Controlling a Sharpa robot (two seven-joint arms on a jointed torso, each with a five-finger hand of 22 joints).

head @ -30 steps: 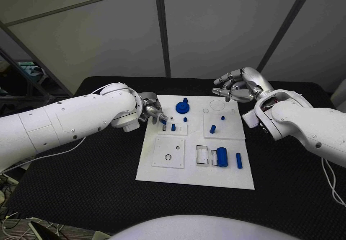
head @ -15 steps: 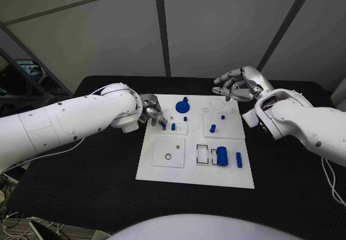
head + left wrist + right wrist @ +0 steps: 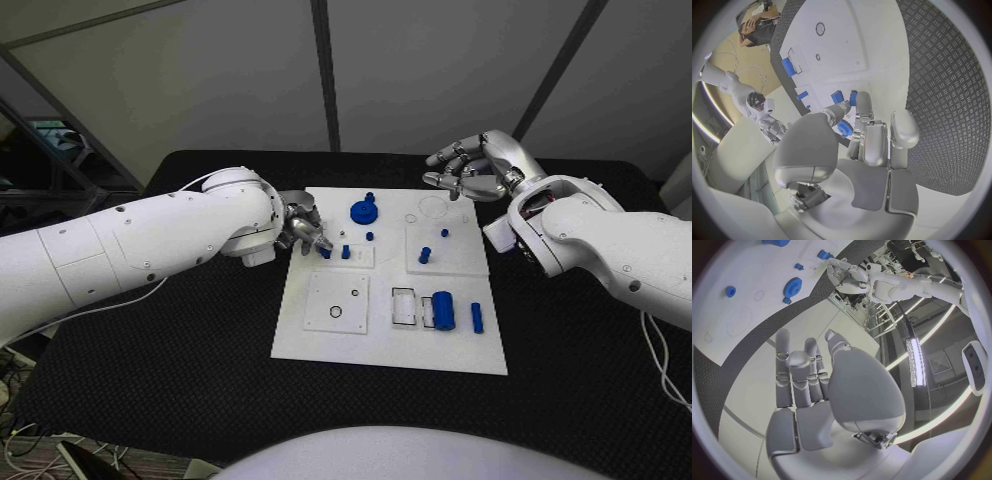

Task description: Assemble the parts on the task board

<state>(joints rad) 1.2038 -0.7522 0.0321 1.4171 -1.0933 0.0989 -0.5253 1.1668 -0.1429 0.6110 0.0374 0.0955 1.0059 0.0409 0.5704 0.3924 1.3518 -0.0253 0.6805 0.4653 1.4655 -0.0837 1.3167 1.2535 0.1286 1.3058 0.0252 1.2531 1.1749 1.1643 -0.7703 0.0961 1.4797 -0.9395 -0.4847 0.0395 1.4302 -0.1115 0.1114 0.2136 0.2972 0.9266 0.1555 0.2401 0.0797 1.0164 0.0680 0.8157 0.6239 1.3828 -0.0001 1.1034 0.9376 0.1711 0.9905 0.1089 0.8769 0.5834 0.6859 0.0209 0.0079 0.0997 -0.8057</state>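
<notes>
From my station I see the white rectangular task board (image 3: 353,345) lying in the middle of the black table (image 3: 159,370). The left hand (image 3: 306,229) sits at the board's far-left edge, its fingertips (image 3: 862,100) down by a small blue peg part (image 3: 326,252) standing in a raised white oblong block; in the left wrist view a small blue piece (image 3: 844,129) sits between thumb and finger, though I cannot tell whether it is truly pinched. A second short blue peg (image 3: 346,253) stands just right of the first. Farther back, a blue gear-shaped part (image 3: 365,211) stands on the board. On the right half, an upright blue pin (image 3: 426,255) stands in another raised block. Near the board's middle right lies a large blue cylinder (image 3: 443,311), with a slim blue bar (image 3: 476,318) just to its right. The right hand (image 3: 472,170) hovers off the board's far-right corner, fingers curled loosely and apart, holding nothing.
</notes>
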